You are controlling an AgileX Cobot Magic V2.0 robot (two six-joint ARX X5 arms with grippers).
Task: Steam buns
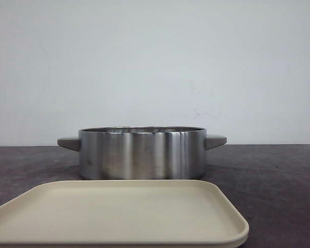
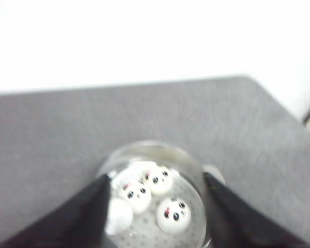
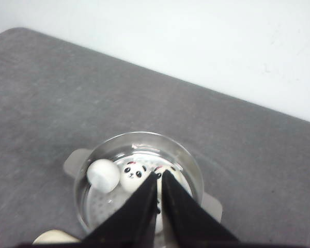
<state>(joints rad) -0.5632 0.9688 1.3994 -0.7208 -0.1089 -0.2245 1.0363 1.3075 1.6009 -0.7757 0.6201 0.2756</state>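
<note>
Four buns (image 2: 173, 214) seated in steel pot (image 1: 142, 152), centre of front frame, behind cream tray (image 1: 119, 214). Left gripper (image 2: 155, 206) spread wide, nothing held. Right gripper (image 3: 160, 206) fingers nearly closed, nothing seen gripped. Loading judged complete. Grippers to be lifted straight up; pot rim contact to be avoided.

No legible text, label, brand, number or sign in any of my views. Steel pot (image 1: 142, 153) and tray (image 1: 119, 214): surfaces carry no readable marking.
</note>
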